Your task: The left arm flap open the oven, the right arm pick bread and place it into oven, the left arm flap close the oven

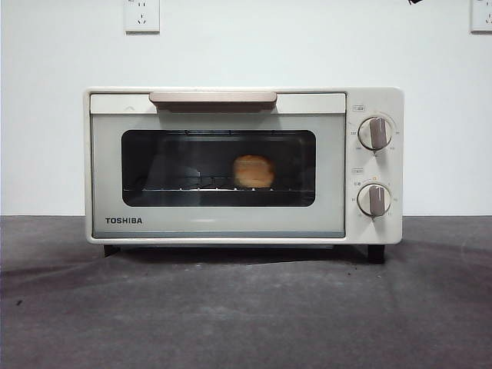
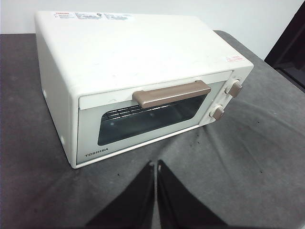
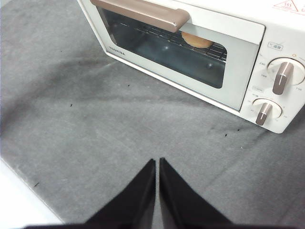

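Note:
The cream-white TOSHIBA oven [image 1: 243, 165] stands on the dark table with its glass door shut and the tan handle [image 1: 213, 98] up at the top. The golden bread [image 1: 254, 171] sits inside on the wire rack, seen through the window, right of centre; it also shows in the right wrist view [image 3: 196, 40]. My left gripper [image 2: 156, 164] is shut and empty, held back in front of the oven [image 2: 143, 81]. My right gripper [image 3: 157, 162] is shut and empty, held back in front of the oven [image 3: 214, 52]. A black arm tip [image 1: 415, 1] shows at the top edge.
Two grey knobs [image 1: 374, 133] sit on the oven's right panel. Wall sockets [image 1: 142, 14] are on the white wall behind. The grey table [image 1: 246, 307] stretches in front of the oven. A dark object [image 2: 290, 47] stands beyond the table's side in the left wrist view.

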`<state>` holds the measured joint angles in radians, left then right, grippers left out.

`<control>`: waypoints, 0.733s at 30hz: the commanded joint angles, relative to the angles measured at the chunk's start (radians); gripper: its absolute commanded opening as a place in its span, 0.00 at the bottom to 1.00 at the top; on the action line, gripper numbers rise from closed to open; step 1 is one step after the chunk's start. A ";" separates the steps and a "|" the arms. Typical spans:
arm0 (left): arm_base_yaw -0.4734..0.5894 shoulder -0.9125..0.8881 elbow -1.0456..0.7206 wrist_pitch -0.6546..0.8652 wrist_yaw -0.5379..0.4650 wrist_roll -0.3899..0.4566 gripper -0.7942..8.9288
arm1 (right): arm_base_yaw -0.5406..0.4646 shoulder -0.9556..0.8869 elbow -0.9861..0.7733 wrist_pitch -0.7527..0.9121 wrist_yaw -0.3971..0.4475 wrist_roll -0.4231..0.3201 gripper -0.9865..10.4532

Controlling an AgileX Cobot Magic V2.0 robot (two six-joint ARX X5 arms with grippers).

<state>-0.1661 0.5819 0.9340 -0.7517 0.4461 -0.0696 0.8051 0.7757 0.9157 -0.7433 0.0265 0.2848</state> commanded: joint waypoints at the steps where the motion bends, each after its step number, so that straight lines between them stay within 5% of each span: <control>1: -0.002 0.003 0.017 0.012 -0.002 0.009 0.10 | 0.010 0.006 0.016 0.010 0.003 -0.005 0.09; 6: -0.002 -0.008 0.017 0.009 -0.002 0.010 0.10 | 0.010 0.006 0.016 0.010 0.003 -0.006 0.09; 13: 0.066 -0.122 -0.030 0.208 -0.029 0.192 0.10 | 0.010 0.006 0.016 0.010 0.003 -0.006 0.09; 22: 0.148 -0.372 -0.375 0.620 -0.296 0.222 0.10 | 0.010 0.006 0.016 0.010 0.003 -0.006 0.09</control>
<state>-0.0208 0.2218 0.5774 -0.1501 0.1635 0.1398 0.8047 0.7757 0.9157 -0.7433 0.0269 0.2848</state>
